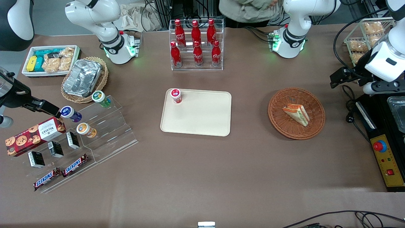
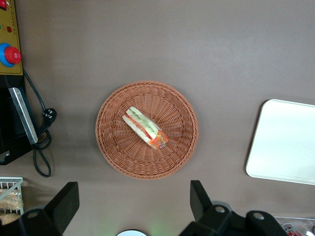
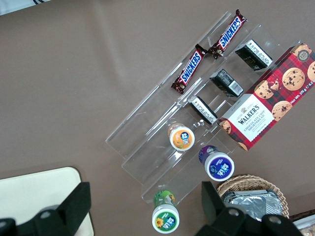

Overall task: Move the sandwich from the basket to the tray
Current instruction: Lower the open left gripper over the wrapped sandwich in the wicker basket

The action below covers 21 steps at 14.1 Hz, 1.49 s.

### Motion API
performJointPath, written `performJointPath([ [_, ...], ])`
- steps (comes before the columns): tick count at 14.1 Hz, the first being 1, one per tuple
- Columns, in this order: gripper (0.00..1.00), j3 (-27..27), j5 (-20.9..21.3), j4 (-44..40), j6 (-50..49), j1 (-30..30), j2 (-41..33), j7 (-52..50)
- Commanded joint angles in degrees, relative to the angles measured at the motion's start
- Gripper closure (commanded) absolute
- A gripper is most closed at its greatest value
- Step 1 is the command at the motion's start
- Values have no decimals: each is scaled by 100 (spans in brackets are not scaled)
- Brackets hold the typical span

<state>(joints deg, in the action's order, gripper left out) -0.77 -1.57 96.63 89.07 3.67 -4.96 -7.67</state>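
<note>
Sandwich [image 1: 296, 114] is lying on its side in the reddish-brown wicker basket [image 1: 313, 127], roughly at the middle, not touching the rim. Wedge's layers are showing orange, green and red between pale bread; in the left wrist view the sandwich [image 2: 144, 129] is sitting diagonally across the basket [image 2: 115, 152] floor.

Tool [image 2: 133, 206] is hovering well above the worktop [image 1: 202, 177], over the patch just beside the basket. Its two dark fingers [image 2: 63, 204] are standing wide apart, the gap between them broad, and nothing is sitting in it. Tool is touching neither sandwich nor basket.

Cream tray [image 1: 202, 122] is resting flat near the worktop's centre, clearly apart from the basket, on the side toward the parked arm's end. A small red-and-white cup [image 1: 176, 95] is standing upright on one tray corner, the corner farther from the front camera. The rest of the tray surface is showing bare. An edge of the tray [image 2: 285, 142] is also appearing in the left wrist view.

A clear rack of red bottles [image 1: 196, 44] is standing farther from the front camera than the tray. Toward the working arm's end, a yellow control box [image 1: 388, 161] with a red button is sitting at the worktop edge.
</note>
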Motion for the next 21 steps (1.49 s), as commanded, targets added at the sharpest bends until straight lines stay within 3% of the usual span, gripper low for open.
performJointPath([
  [1, 0, -90, 78, -118, -91, -77, 30, -68],
  [5, 0, -82, 139, -57, -144, -60, -14, -85],
  [9, 0, -73, 113, 802, -155, -86, -601, -155],
  [13, 0, -90, 148, 2358, 1522, -60, -1200, -1637],
  [16, 0, -99, 166, 2606, 1858, -51, -999, -2369],
  [21, 0, -99, 166, 4002, 3536, -51, -754, -3133],
])
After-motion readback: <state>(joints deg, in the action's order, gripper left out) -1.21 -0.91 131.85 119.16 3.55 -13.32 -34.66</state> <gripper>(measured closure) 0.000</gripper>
